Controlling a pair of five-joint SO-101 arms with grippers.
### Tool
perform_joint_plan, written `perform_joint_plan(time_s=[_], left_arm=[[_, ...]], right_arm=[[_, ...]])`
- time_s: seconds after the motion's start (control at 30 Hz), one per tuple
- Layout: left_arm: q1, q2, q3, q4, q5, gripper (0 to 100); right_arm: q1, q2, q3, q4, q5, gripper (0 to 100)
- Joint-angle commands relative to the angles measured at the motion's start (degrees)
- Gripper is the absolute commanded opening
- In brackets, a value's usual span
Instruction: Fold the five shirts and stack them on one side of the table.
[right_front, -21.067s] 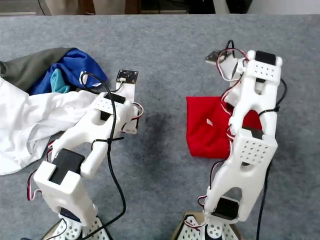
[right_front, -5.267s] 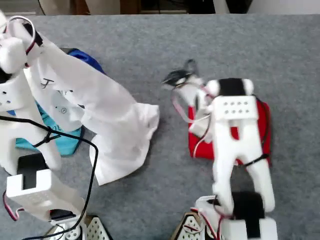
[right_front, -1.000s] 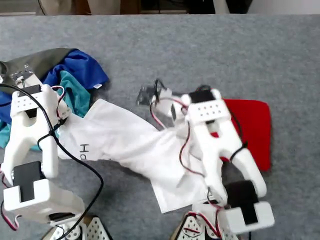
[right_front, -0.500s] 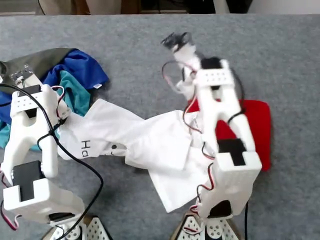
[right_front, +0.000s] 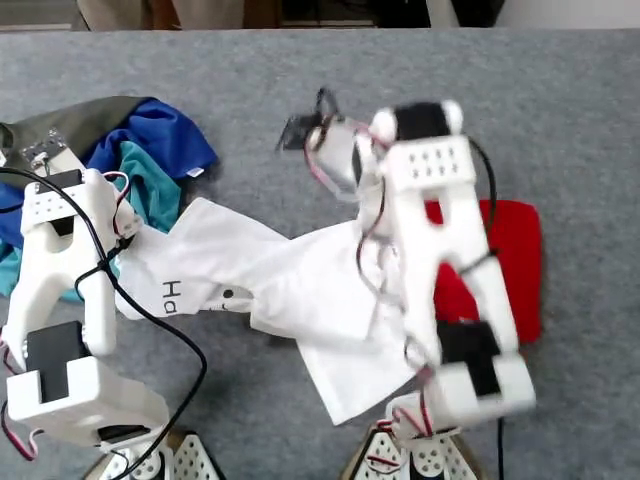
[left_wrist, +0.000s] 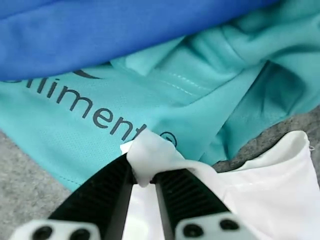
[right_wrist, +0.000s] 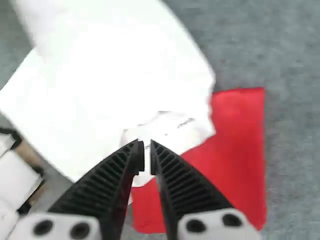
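My left gripper (left_wrist: 142, 174) clamped a corner of the crumpled white cotton shirt (right_front: 290, 290) near the desk's (right_front: 570, 100) left edge, over the teal jersey shirt (left_wrist: 200, 85). The right gripper (right_wrist: 146, 150) hung nearly closed and empty above where the white cloth overlapped the folded red shirt (right_front: 510, 260). To spread it well, I judged I should take the opposite corner and draw the shirt taut, flat, clear of the red.

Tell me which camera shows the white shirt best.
The high view: the white shirt lies spread on the table, nearly whole. The left wrist view gives the corner pinched in the left gripper; the right wrist view gives one end overlapping the red shirt.
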Motion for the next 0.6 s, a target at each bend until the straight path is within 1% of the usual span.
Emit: perform_joint_plan(time_s=[0.0,0.17,0.2,0.3,0.33,0.4,0.5,0.57], left_arm=[[-0.44,-0.92,-2.81,-0.53,0.35,2],[-0.35,-0.48,-2.81,-0.53,0.35,2],[-0.44,-0.48,-2.81,-0.53,0.35,2],[-0.44,-0.84,-2.81,-1.49,0.79,2],[-0.35,-0.84,-2.81,-1.49,0.79,2],[-0.35,-0.75,-2.81,-1.58,0.79,2],[-0.35,-0.48,-2.81,-1.49,0.53,2],[-0.35,-0.48,-2.64,-1.41,0.53,2]], right_arm=[[-2.24,-15.34,18.77,-4.22,3.34,7.6],[-2.51,-27.74,41.54,-14.68,3.43,9.0],[-2.59,-28.62,44.88,-16.79,2.99,11.5],[-2.59,-28.00,52.53,-23.82,1.49,23.5],[-2.68,-27.12,54.02,-25.58,1.49,27.0],[-4.53,-24.66,55.52,-27.78,1.41,29.7],[-8.13,-19.03,55.34,-30.95,1.14,28.4],[-9.45,-14.37,54.11,-35.08,-1.76,26.7]])
